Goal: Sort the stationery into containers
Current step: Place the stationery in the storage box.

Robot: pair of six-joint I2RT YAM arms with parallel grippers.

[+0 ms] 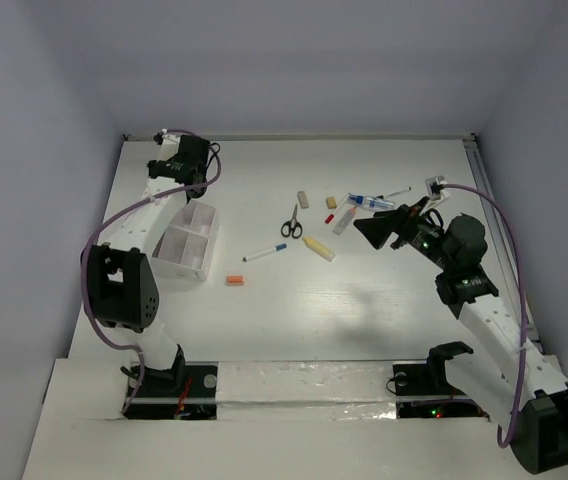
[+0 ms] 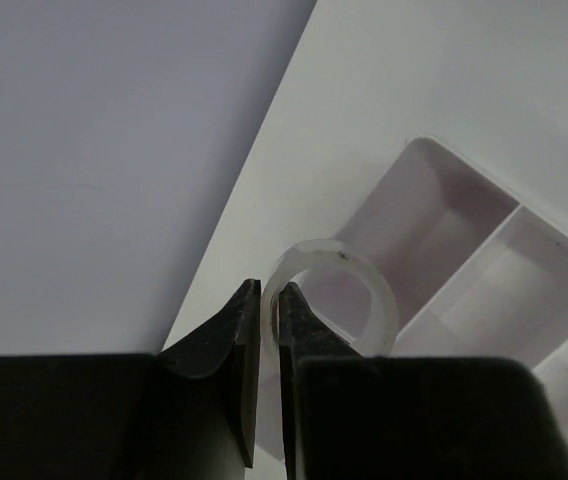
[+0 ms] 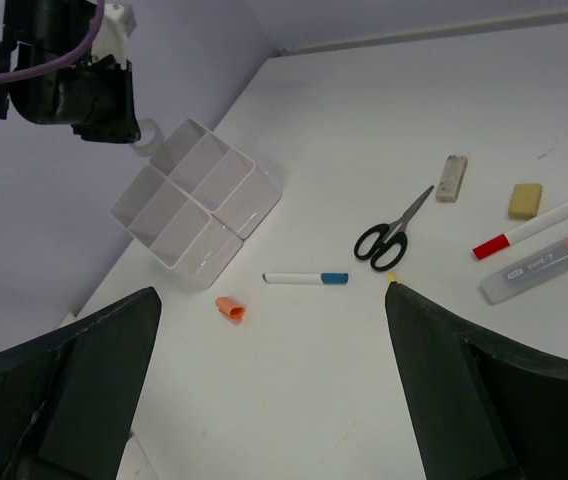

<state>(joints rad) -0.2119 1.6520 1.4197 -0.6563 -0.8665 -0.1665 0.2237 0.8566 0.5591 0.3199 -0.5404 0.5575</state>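
Observation:
My left gripper [image 2: 271,290] is shut on the rim of a translucent white tape ring [image 2: 379,300], held just above the far corner of the white compartment box [image 2: 504,225]. In the top view that gripper [image 1: 186,185] hangs at the far end of the box [image 1: 171,262]. My right gripper [image 1: 369,225] hovers open and empty over the table. Ahead of its fingers lie a white pen with a blue cap [image 3: 306,277], black-handled scissors [image 3: 392,232] and an orange bit [image 3: 230,309]. The compartments I can see hold nothing.
Right of the scissors lie a beige eraser [image 3: 451,177], a yellow eraser [image 3: 526,200], a red-capped pen [image 3: 534,228] and a clear tube [image 3: 544,267]. A cream tube [image 1: 318,248] lies near the scissors [image 1: 291,222]. Walls close the left and back sides.

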